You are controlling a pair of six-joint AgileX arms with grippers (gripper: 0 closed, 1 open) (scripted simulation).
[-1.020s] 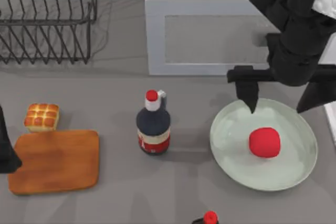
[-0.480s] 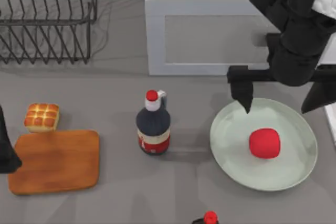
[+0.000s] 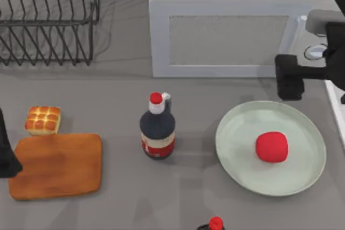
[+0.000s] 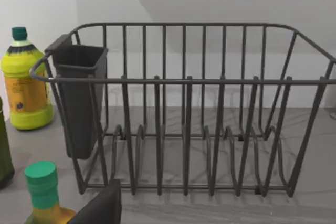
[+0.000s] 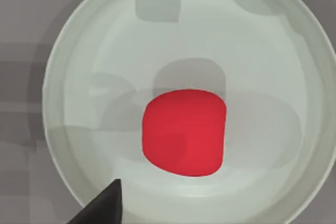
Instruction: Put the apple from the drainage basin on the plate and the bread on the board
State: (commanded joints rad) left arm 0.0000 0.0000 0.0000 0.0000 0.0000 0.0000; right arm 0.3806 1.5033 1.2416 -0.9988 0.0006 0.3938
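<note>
The red apple (image 3: 271, 146) (image 5: 184, 132) lies a little right of centre on the pale green plate (image 3: 232, 133) (image 5: 79, 77), free of any grip. My right gripper (image 3: 329, 87) hangs open high above the plate's far right rim, and one dark fingertip (image 5: 102, 205) shows over the plate's edge. The golden bread (image 3: 42, 120) sits on the table just beyond the far left corner of the wooden board (image 3: 56, 165), which is bare. My left gripper (image 3: 5, 154) is parked at the left edge beside the board, open, facing the wire rack.
A wire dish rack (image 3: 48, 20) (image 4: 184, 119) with a dark cutlery cup (image 4: 79, 98) stands at the back left. A grey box (image 3: 226, 30) stands behind the plate. A dark red-capped bottle (image 3: 157, 130) stands mid-table, another red cap (image 3: 215, 223) at the front. Yellow bottles (image 4: 23, 85) stand at the rack's left end.
My right gripper has risen and drawn back to the right, away from the plate. The apple stays where it lay on the plate. The left arm has not moved.
</note>
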